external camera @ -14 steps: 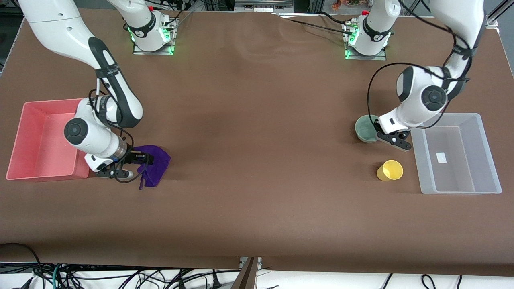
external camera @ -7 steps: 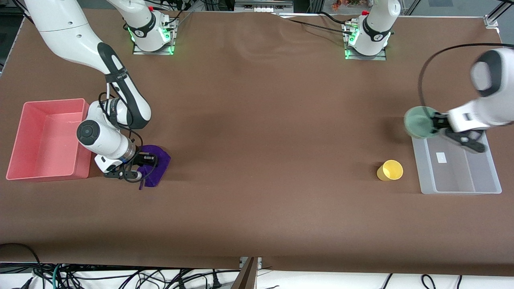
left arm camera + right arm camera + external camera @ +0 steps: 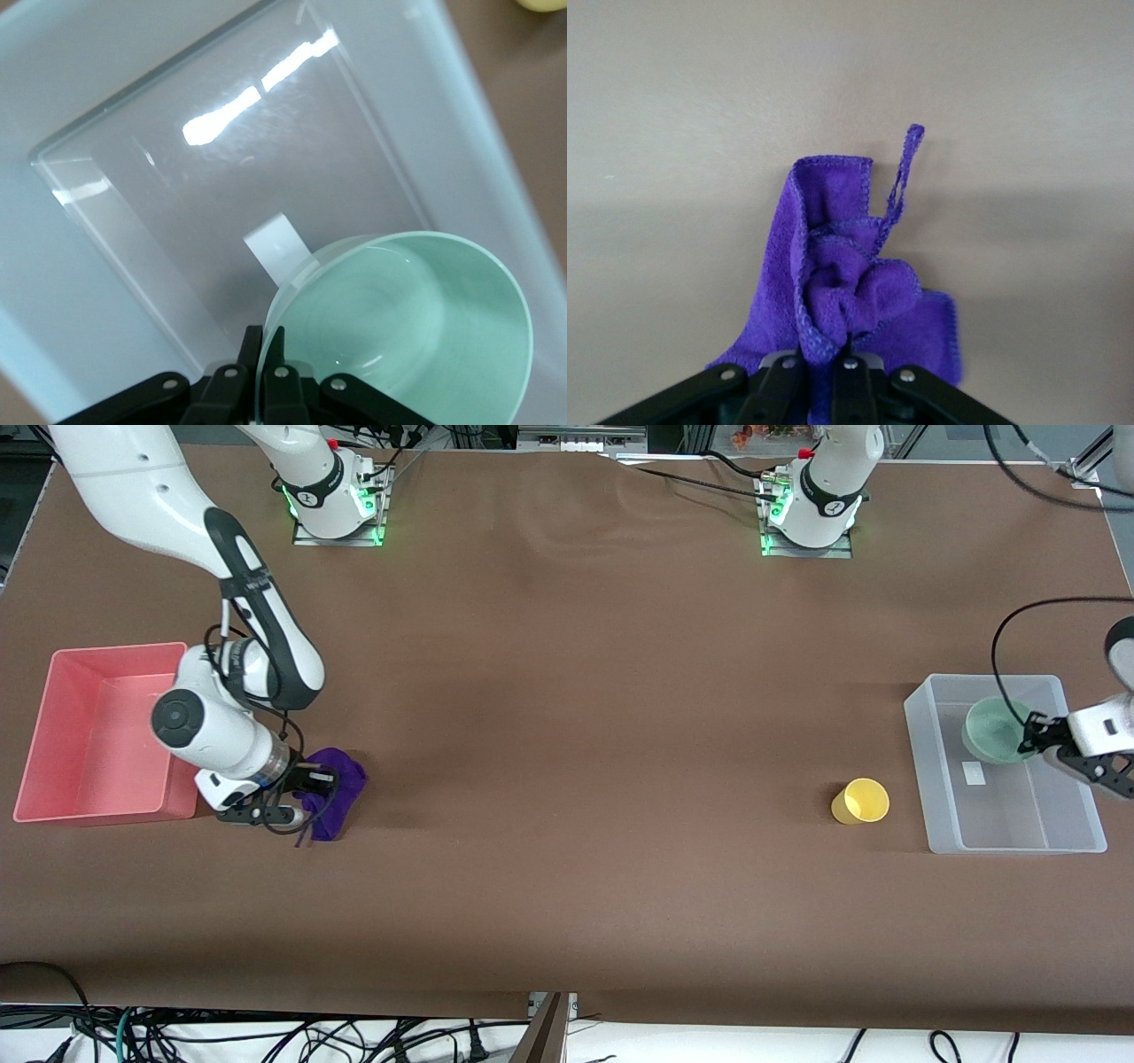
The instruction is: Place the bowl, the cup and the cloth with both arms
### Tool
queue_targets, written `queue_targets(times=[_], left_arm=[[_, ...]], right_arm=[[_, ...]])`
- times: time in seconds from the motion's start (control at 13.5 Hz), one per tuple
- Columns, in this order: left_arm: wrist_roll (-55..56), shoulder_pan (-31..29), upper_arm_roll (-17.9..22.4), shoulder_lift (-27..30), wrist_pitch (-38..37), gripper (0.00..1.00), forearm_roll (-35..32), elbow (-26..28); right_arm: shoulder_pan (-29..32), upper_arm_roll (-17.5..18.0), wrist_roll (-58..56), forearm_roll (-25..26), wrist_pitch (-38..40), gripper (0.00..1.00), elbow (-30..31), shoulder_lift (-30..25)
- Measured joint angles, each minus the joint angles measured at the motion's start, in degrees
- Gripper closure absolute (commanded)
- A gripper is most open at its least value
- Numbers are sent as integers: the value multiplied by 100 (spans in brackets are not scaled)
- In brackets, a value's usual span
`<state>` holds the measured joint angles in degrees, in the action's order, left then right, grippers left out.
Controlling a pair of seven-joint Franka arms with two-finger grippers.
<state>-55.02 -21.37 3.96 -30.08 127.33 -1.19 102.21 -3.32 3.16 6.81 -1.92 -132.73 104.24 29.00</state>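
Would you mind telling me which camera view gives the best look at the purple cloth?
The right wrist view: the crumpled deep purple fabric cloth fills its middle, bunched folds pinched in the right claw, thin tag showing. The front view shows it small, partly covered by that claw, beside the pink bin. The left wrist view shows none of it.

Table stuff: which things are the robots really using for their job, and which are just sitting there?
For the job:
- bowl, pinched by the left pincer over the clear bin
- cloth, pinched by the right pincer beside the pink bin
- cup, standing alone on the table, not yet picked up

Just there:
- cables under the table's edge
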Motion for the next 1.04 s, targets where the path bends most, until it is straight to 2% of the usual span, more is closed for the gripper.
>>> queue_targets(times=[0.15, 0.22, 0.3, 0.37, 0.52, 0.67, 0.81, 1.04], left_arm=[[-156, -68, -17, -345, 315, 4, 0, -57], [-209, -104, -27, -416, 349, 0, 0, -94], [-259, -121, -36, -423, 345, 0, 0, -129], [-280, -121, -51, -396, 288, 0, 0, -184], [-286, -117, -181, -212, -169, 0, 0, -362], [-224, -107, -469, 75, -1075, 0, 1, -736], [261, -28, -776, 264, -1901, 0, 1, -1210], [1420, 549, -902, 285, -2136, 0, 1, -1381]], right_arm=[[95, -64, -166, 167, 1303, 100, -489, -422], [205, -100, -423, 353, 1948, 100, -733, -635], [328, -189, -795, 527, 2517, 100, -926, -824], [421, -363, -1224, 619, 2945, 100, -1032, -979], [517, -929, -2146, 666, 3423, 100, -1067, -1147], [597, -1515, -2939, 675, 3470, 100, -1044, -1125], [701, -1923, -3515, 675, 3392, 100, -950, -1017], [964, -2087, -3926, 675, 2812, 100, -503, -747]])
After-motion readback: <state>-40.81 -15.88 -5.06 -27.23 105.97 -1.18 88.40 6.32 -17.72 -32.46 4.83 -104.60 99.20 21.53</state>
